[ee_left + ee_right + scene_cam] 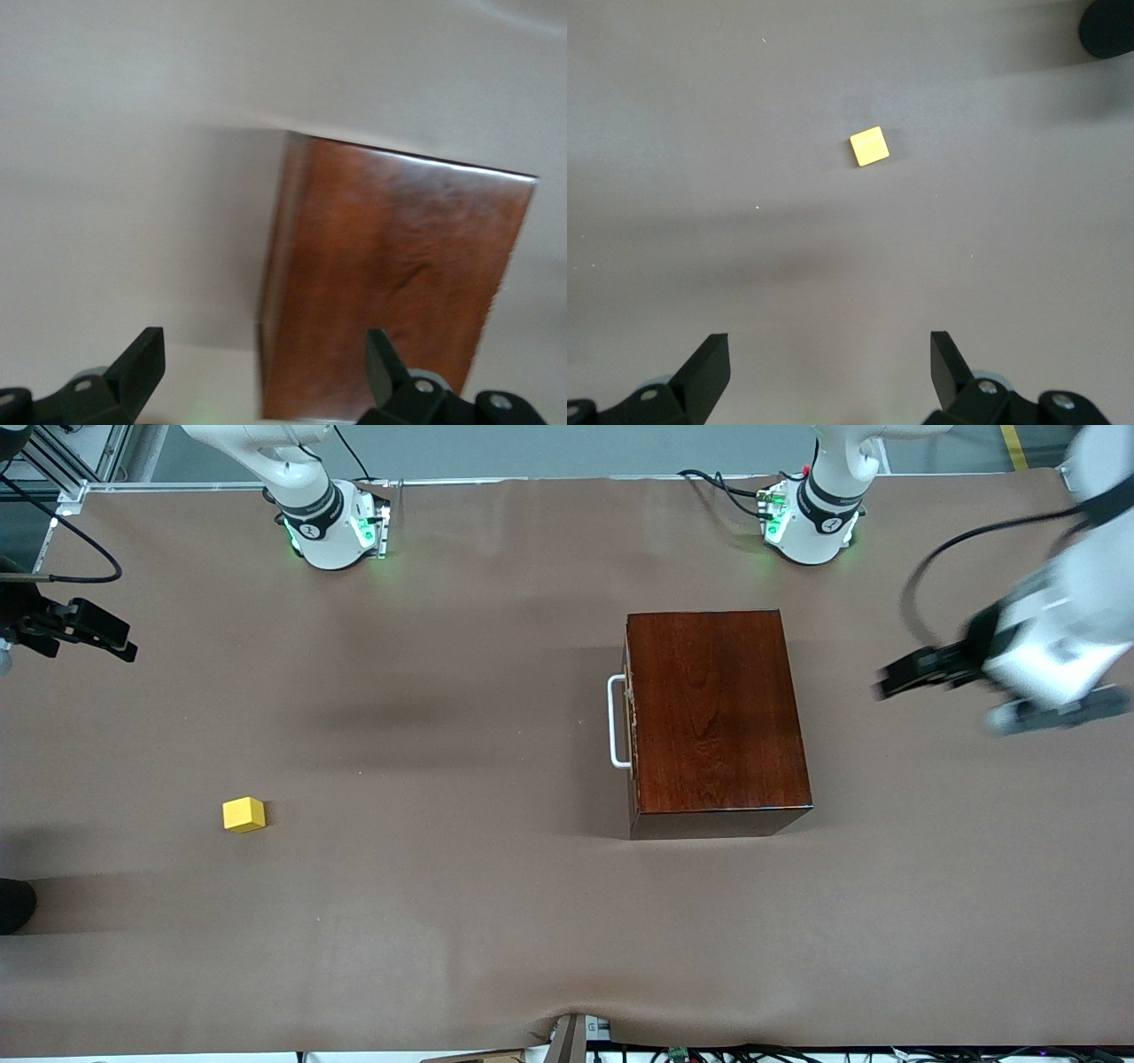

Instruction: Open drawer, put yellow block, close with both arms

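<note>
The drawer (627, 722) is fully pushed into the reddish-brown wooden box (716, 713), so only its dark front and the white U-shaped handle (617, 722) show, and nothing of its inside can be seen. The handle faces toward the right arm's end of the table (461, 921). The box stands in the half of the table toward the left arm's end, roughly in line with the left arm's base.

The yellow block (244, 814) sits alone on the bare table, well apart from the box, toward the right arm's end and nearer to the front camera than the drawer handle.

The left end effector (895, 677) hangs in the air over the table just past the box's closed end, toward the left arm's end of the table; its fingers (142, 359) stand wide apart and hold nothing, and its wrist view looks down on the box top.

The right end effector (106, 638) hangs over the table edge at the right arm's end, its fingers (709, 363) also spread apart and empty, with the yellow block lying on the table below its wrist camera.
</note>
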